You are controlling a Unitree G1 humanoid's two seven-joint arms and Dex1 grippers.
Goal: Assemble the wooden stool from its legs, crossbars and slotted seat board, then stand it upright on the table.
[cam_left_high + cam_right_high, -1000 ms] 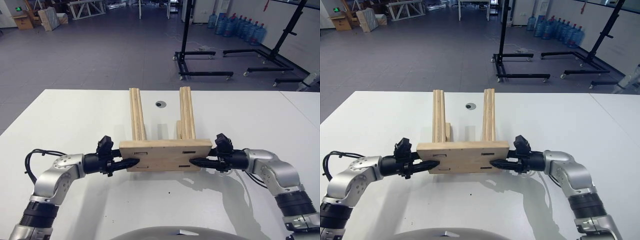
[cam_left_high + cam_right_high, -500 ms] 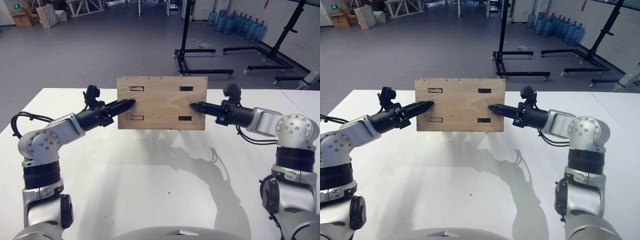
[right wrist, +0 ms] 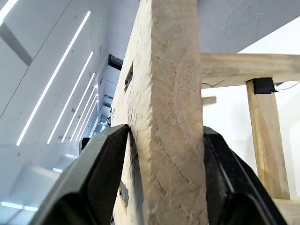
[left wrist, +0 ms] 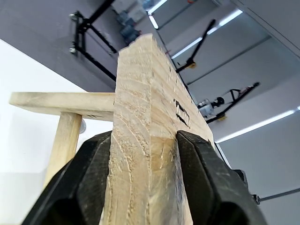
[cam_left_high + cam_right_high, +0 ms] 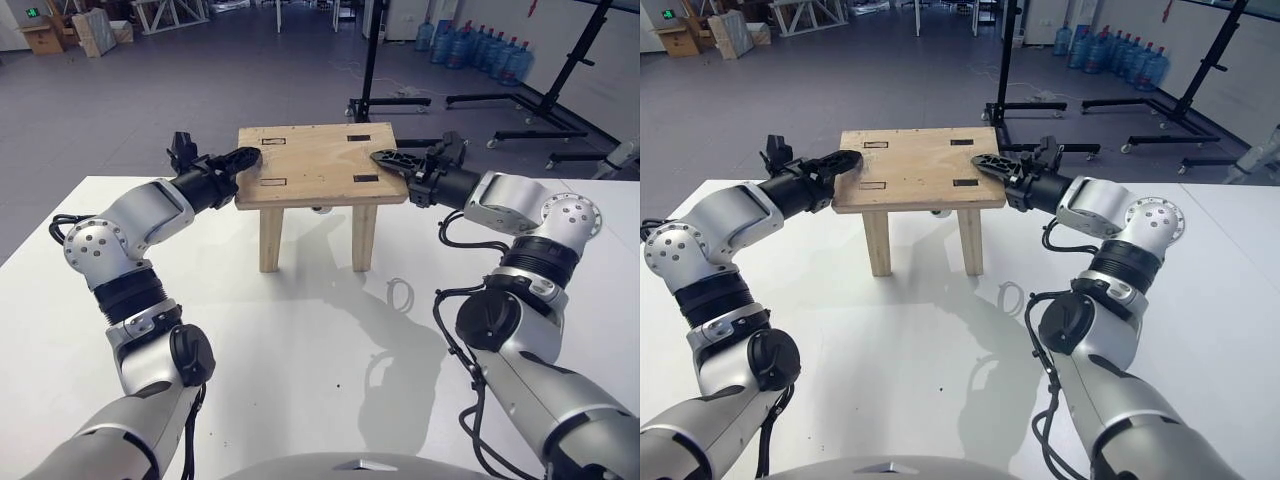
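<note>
Left eye view: we see the stool assembled and nearly upright over the far middle of the tabletop, held between our two arms.
Seat board: the seat board is still tilted toward us with its slots facing up. The legs slant down and away from us. We cannot tell whether the feet touch the tabletop or hang just above it.
Left end effector: the left end effector is clenched on the board's left short edge. In the left wrist view its fingers press on either face of the wood.
Right end effector: the right end effector grasps the opposite short edge the same way, with its fingers on both faces.
Step in hand: we judge it to be the last one, setting the stool on its feet and letting go.
Doing it well: we would lower both ends together so that all feet land at once, and check that nothing rocks. Then we would loosen one side at a time and draw each arm straight outward along the board, so no finger drags the edge and tips the stool.
Edges: the stool is near the tabletop's far edge, with open floor beyond, so a push away from us is the main risk. Both grips sit only at the rim, so a twist could slip.
Open room: broad tabletop lies toward us and to both sides for pulling the arms back. A loop-shaped shadow of the right arm's cable falls near the right-hand leg, on our side of it and apart from the feet.
</note>
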